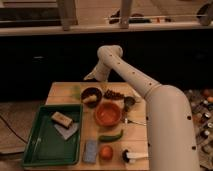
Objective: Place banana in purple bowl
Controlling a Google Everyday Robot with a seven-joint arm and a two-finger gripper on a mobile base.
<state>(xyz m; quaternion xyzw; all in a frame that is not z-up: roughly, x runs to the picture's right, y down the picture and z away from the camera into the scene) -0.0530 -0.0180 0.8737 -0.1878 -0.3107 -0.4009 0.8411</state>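
Wooden counter [62, 93], one arm reaching in from the right; far down-left of the hand [92, 76], a green tray [34, 148] holding a tan block [60, 118] with a grey cloth [68, 131] just beside it; the hand itself hangs low over the counter's far edge, pointing down and left; whether it is wide or narrow, cannot tell; it holds nothing that shows; just below the hand, apart from it, sits the purple bowl [96, 93], very dark; the banana [89, 99], a short pale piece, lies inside that bowl against its near-left side; well below the hand, at the near edge, a flat grey-blue pad [91, 150]; below and slightly right of the hand, the orange bowl [108, 114], near the purple one; under it a green pepper [111, 136] lying crosswise, then a round orange fruit [105, 152] next to the pad; right of the hand and lower, a dark lumpy cluster [114, 94] and a small dark cup [129, 101]; far below-right, a white object [131, 157], kind unclear; the white arm [150, 95] fills the right side.
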